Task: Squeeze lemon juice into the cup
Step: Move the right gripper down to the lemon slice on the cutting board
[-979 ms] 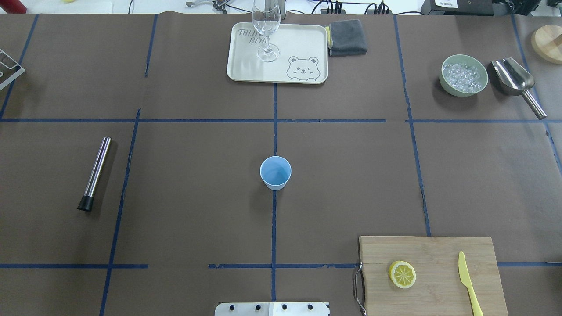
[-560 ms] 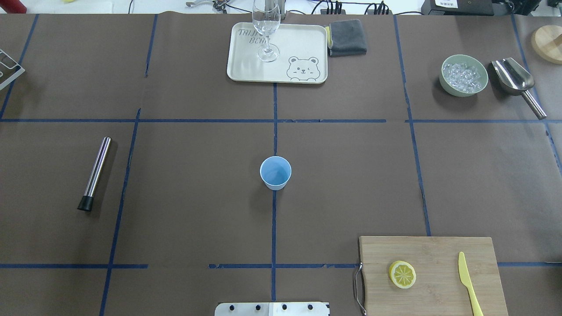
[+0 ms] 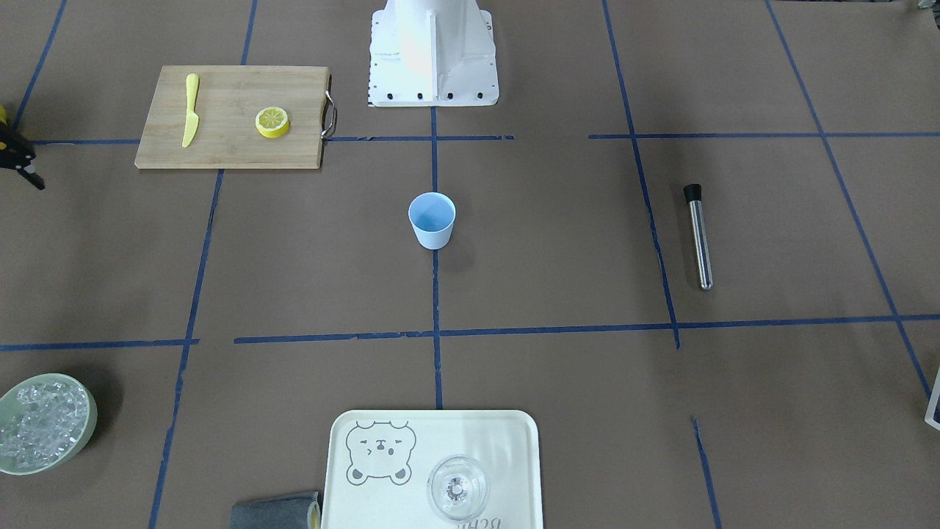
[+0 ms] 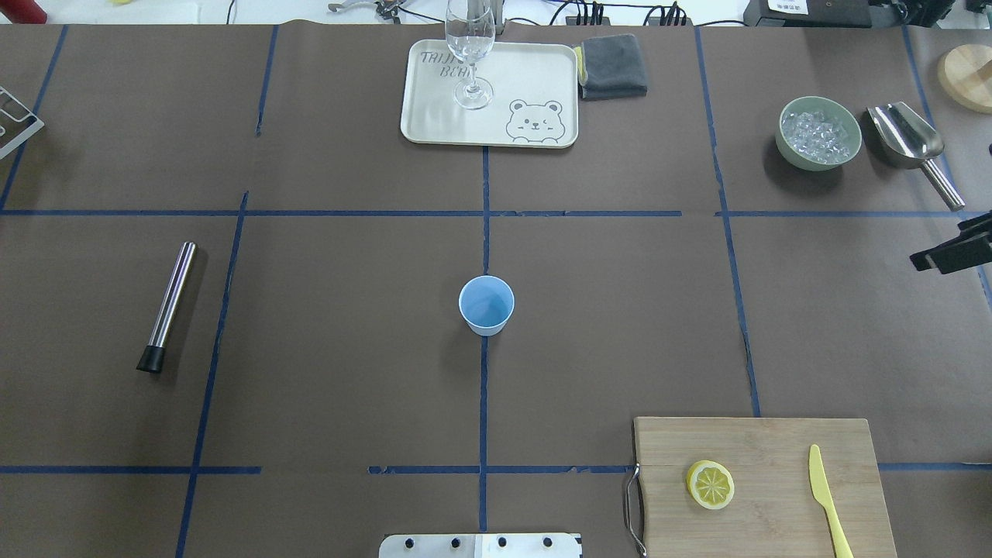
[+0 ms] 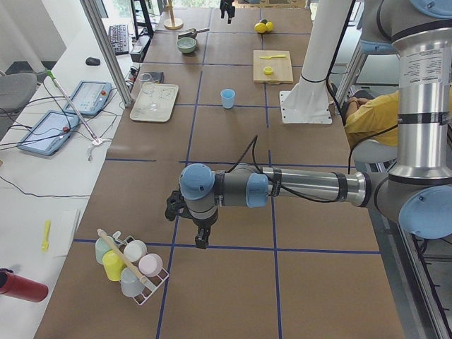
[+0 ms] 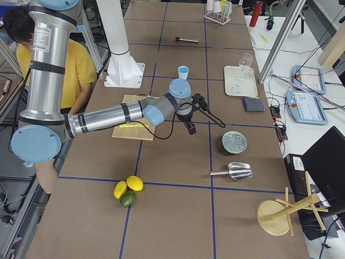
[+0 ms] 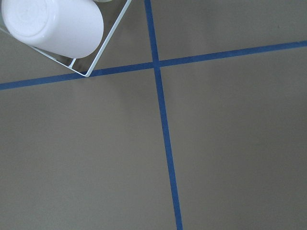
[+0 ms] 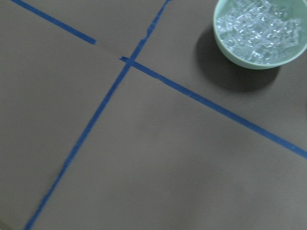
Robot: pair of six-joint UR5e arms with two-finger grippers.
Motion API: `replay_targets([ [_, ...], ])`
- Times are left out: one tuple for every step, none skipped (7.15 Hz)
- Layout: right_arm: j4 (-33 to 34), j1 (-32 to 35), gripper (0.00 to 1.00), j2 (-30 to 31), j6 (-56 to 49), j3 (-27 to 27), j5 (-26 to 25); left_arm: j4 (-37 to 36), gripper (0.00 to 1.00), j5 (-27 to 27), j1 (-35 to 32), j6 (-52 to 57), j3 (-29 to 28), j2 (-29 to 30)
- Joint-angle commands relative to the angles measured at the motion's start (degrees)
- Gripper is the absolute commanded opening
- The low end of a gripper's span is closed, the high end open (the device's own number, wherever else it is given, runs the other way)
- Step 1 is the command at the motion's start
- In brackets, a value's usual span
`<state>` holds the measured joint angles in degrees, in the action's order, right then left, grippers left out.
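Observation:
The lemon (image 4: 710,484), a yellow half with its pale cut face up, lies on a wooden cutting board (image 4: 775,446) at the near right; it also shows in the front view (image 3: 272,122). The light-blue cup (image 4: 486,304) stands upright at the table's middle, also in the front view (image 3: 432,219). My right gripper (image 4: 952,249) shows only as a dark part at the overhead view's right edge, far from lemon and cup; I cannot tell its state. My left gripper (image 5: 202,240) hangs over the table's far left end; I cannot tell its state.
A yellow plastic knife (image 4: 828,500) lies on the board right of the lemon. A green bowl of ice (image 4: 818,132) and a steel scoop (image 4: 911,143) sit far right. A tray (image 4: 535,77) with a glass (image 4: 470,54), a grey cloth (image 4: 613,67) and a steel rod (image 4: 168,304) are also there.
A dark part of my right gripper has come into the overhead view at its right edge. Lemon, cup and the other things have not moved.

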<state>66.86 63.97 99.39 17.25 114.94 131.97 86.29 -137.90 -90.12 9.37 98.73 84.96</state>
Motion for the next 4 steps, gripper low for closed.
replay_targets([
  [-0.06,-14.85,1.0,0.19,23.07,7.46,-6.14,0.1,1.0,-0.18,0.21,0.12,0.67,0.03],
  [-0.06,-22.58,1.0,0.37,30.84,10.01,-13.15,0.1,1.0,-0.18,0.21,0.12,1.19,0.03],
  [-0.06,-29.79,1.0,0.72,37.96,11.61,-19.66,0.1,1.0,-0.18,0.21,0.12,1.29,0.03],
  [-0.06,-38.04,1.0,2.37,43.52,12.23,-30.43,0.1,1.0,-0.18,0.21,0.12,1.29,0.03],
])
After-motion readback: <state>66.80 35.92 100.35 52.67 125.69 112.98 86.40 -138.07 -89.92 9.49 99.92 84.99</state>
